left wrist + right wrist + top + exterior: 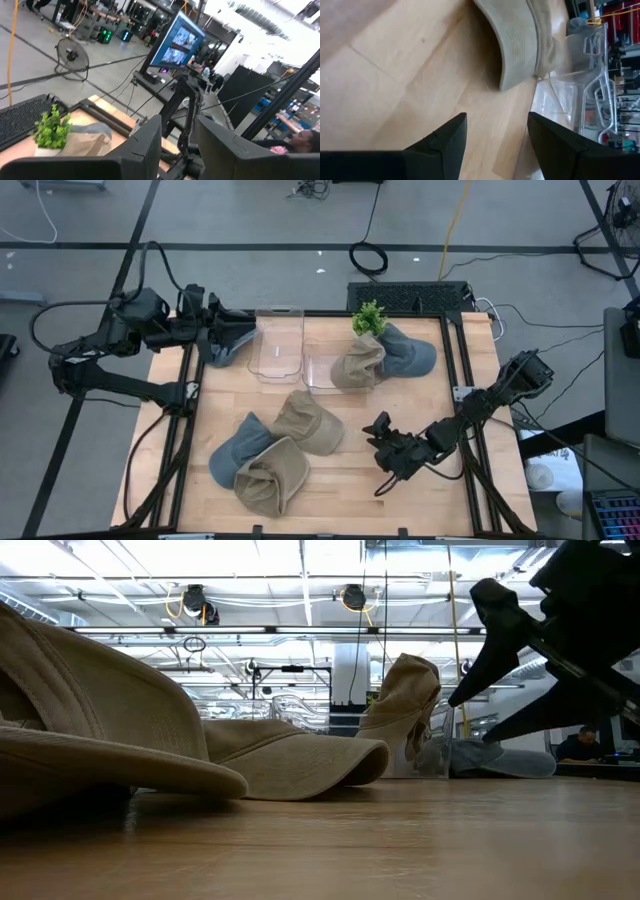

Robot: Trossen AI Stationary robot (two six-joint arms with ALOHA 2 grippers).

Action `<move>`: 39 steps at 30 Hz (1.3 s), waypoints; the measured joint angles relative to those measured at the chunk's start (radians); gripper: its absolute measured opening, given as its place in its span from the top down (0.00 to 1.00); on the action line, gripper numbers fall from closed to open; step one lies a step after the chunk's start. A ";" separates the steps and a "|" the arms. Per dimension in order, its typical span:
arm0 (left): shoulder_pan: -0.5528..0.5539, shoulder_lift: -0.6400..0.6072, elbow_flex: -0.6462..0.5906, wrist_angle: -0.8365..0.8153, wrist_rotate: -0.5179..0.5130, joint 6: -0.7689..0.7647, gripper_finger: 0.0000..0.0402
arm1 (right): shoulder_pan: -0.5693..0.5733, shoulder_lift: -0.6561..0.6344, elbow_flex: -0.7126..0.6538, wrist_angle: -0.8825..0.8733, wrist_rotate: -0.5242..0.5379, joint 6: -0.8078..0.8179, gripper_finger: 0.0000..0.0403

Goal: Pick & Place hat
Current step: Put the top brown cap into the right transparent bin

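Note:
Several hats lie on the wooden table. A tan hat (305, 422) (520, 45) is at the middle. A blue-grey hat (238, 452) and a tan hat (270, 475) (100, 730) overlap near the front left. A tan hat (360, 363) (405, 705) leans on a blue-grey one (410, 352) at the far right. My right gripper (383, 442) (495, 140) is open, just right of the middle tan hat, with bare table between its fingers. My left gripper (235, 330) (177, 135) is open at the far left corner, over another blue-grey hat (226, 350). My left gripper hovers over the blue-grey hat at the far left corner; I cannot tell whether it touches it. The left wrist view shows nothing between the fingers.
Two clear plastic containers (278, 340) (322, 370) (570, 100) stand at the far middle. A small green plant (369, 318) (50, 131) sits beside the far right hats. Black rails frame the table's sides (462, 380). Bare wood shows at the near right (340, 500).

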 joint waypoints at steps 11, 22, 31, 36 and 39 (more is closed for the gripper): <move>0.000 0.022 -0.001 -0.002 0.000 -0.005 0.68 | -0.028 0.001 -0.004 0.150 -0.061 -0.072 0.51; -0.001 0.020 0.000 -0.001 0.000 -0.008 0.68 | -0.110 0.013 -0.004 0.190 -0.113 -0.133 0.51; 0.000 0.018 -0.001 0.000 0.000 -0.008 0.68 | -0.130 0.090 -0.004 0.352 -0.181 -0.232 0.51; 0.000 0.018 -0.001 0.001 0.000 -0.008 0.68 | -0.144 0.135 0.014 0.388 -0.178 -0.267 0.51; 0.000 0.018 -0.001 0.001 0.000 -0.008 0.68 | -0.168 0.155 0.025 0.412 -0.190 -0.268 0.51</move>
